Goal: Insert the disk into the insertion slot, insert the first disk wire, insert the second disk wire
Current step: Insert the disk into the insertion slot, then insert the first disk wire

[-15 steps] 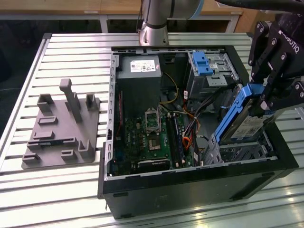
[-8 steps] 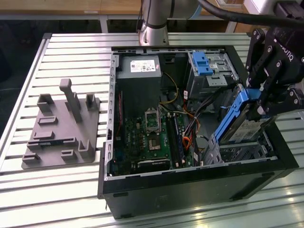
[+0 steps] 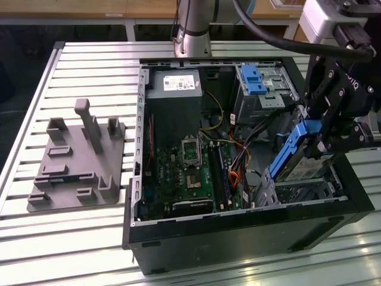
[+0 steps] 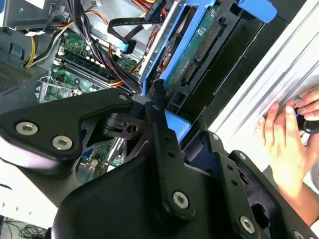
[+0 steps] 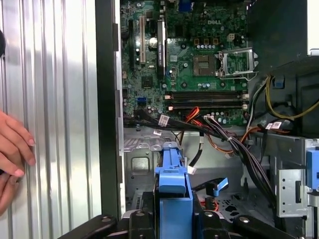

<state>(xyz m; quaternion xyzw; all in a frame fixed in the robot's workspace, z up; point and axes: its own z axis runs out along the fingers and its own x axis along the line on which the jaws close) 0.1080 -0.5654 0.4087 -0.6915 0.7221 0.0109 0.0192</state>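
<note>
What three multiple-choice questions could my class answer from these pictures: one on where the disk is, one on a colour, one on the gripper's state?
1. Where is the disk?
A. Pushed fully into the insertion slot.
B. Held tilted over the insertion slot.
C. Lying flat, far from the insertion slot.

2. What colour is the disk's carrier?
A. Red.
B. Yellow.
C. Blue.

3. How is the gripper?
A. Shut on the disk.
B. Open above the disk.
C. Open, far from the disk.

Key:
1 B: the exterior view shows it slanting above the grey cage.
2 C: the frame is bright blue.
3 A: the first wrist view shows it clamping the carrier.
</note>
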